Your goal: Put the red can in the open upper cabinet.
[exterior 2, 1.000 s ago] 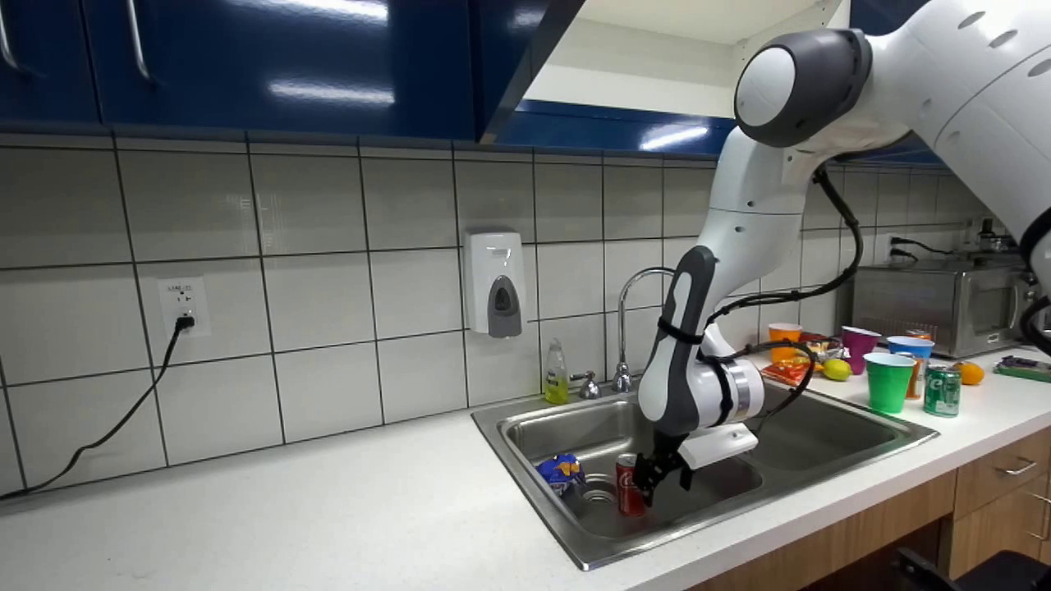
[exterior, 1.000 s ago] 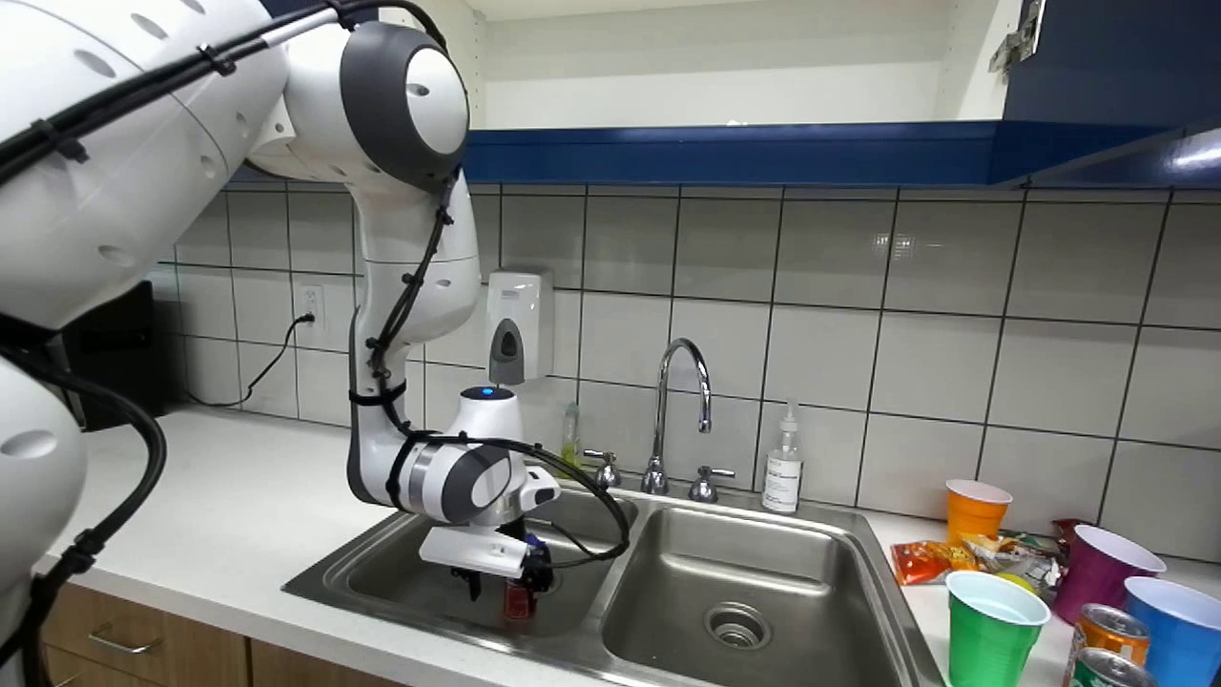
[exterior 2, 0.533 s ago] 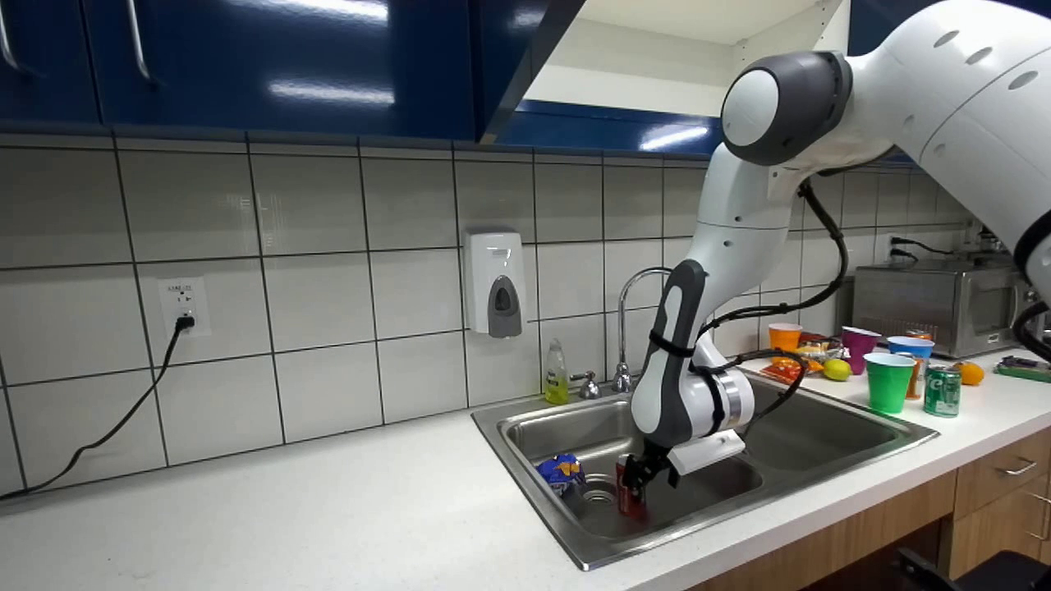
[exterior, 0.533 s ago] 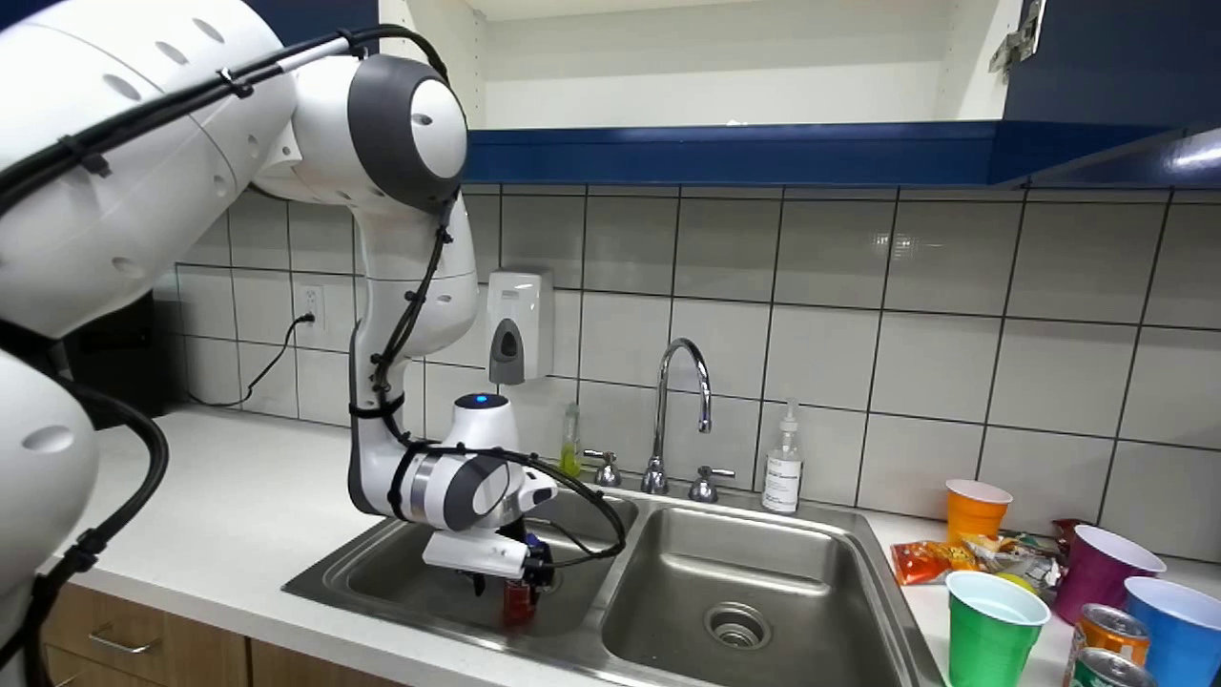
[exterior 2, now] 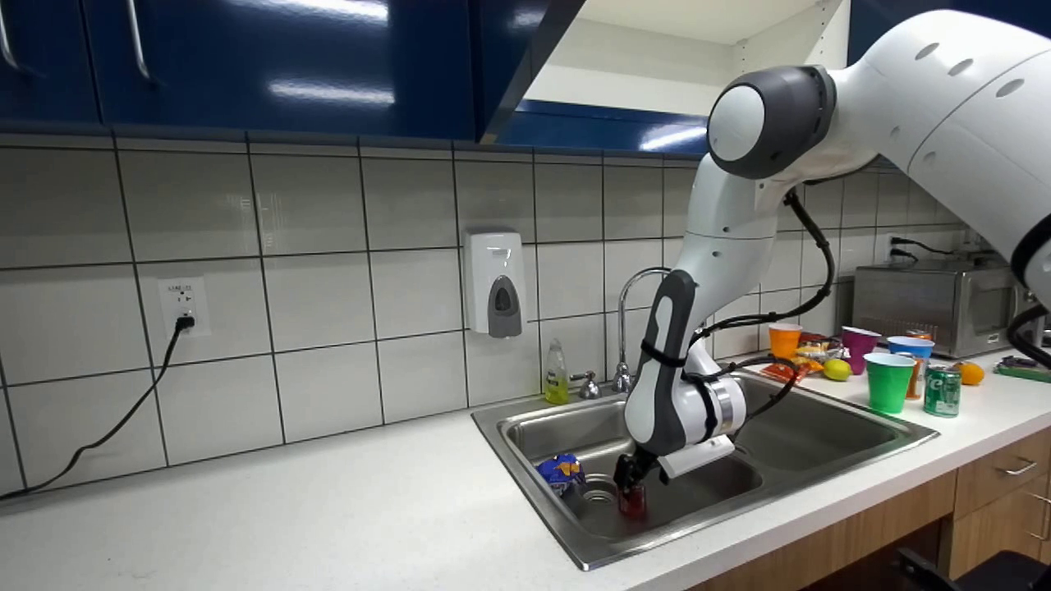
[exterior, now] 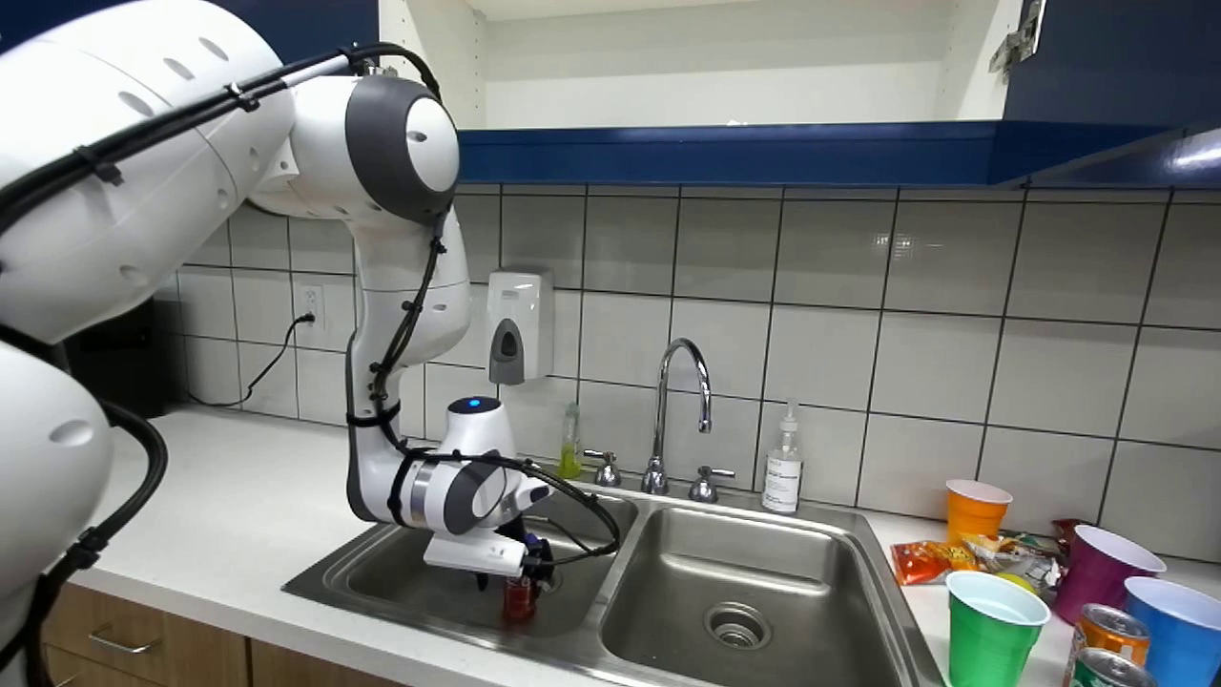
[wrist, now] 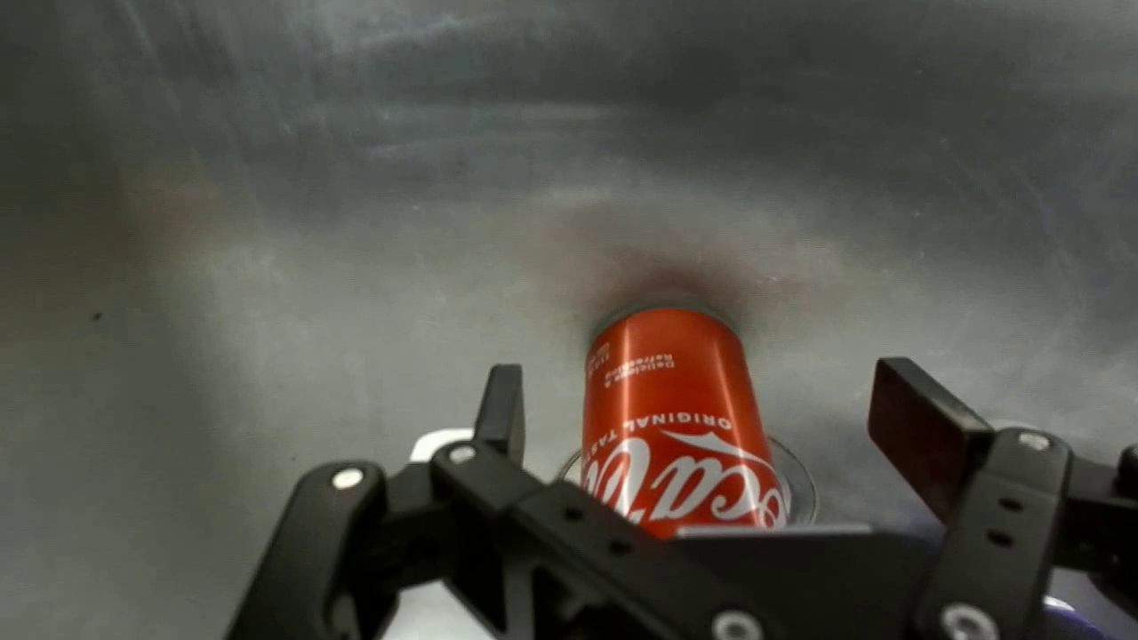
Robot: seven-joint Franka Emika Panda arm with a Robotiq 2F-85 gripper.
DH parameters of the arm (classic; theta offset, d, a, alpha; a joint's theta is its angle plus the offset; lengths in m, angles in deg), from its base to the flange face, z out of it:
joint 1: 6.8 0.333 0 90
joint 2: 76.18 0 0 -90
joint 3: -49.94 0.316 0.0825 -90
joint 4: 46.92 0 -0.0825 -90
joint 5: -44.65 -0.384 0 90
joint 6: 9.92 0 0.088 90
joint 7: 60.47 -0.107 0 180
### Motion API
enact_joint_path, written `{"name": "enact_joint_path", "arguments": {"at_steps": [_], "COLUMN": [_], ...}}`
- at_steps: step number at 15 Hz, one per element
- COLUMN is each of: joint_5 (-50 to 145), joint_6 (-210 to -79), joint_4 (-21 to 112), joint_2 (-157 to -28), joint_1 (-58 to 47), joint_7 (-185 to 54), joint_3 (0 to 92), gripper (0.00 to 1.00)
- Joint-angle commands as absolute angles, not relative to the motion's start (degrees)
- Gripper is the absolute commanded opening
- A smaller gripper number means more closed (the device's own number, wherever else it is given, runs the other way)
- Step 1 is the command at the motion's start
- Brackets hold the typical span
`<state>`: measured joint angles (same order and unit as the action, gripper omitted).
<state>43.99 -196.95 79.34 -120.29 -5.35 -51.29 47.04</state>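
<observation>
Wall (exterior 2: 320,304): pale square tiles with dark joints, where we see a white soap dispenser (exterior 2: 494,283).
Counter (exterior 2: 312,517): white, it runs along the wall, and a double steel sink (exterior: 897,611) is set in it.
Red can (wrist: 667,382): it stands upright in one basin (exterior: 429,596), just beside the drain (exterior 2: 598,495); in both exterior views its upper part is hidden from us.
Gripper (wrist: 702,418): its black fingers (wrist: 503,413) are spread wide, one at each side of the can; in the wrist view we can see a gap on both sides, so they have hold of nothing.
Arm (exterior: 410,267): it reaches down over this same basin.
Upper cabinet (exterior: 715,72): it is open above the sink, cream inside with dark blue edge, and the can is well below it.
Blue packet (exterior 2: 562,472): it lies in the can's basin, a little apart from the can.
Behind the sink: curved faucet (exterior: 662,410), bottle of yellow-green liquid (exterior 2: 556,382), pump bottle (exterior: 782,472).
Beside the sink: we find an orange cup (exterior: 975,515), green cup (exterior: 997,634), purple cup (exterior: 1097,577), blue cup (exterior: 1188,634) and a green can (exterior 2: 942,391).
</observation>
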Motion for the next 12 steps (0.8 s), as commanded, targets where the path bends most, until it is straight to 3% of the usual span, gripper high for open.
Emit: {"name": "enact_joint_path", "arguments": {"at_steps": [1,12], "joint_5": [44.88,44.33], "joint_6": [-198.99,-201.08], "joint_4": [77.77,75.53], "joint_2": [-121.74,-124.08], "joint_1": [-3.43,-0.23], "joint_7": [-53.86,-55.04], "joint_3": [45.38,43.05], "gripper": [1.00,1.00]}}
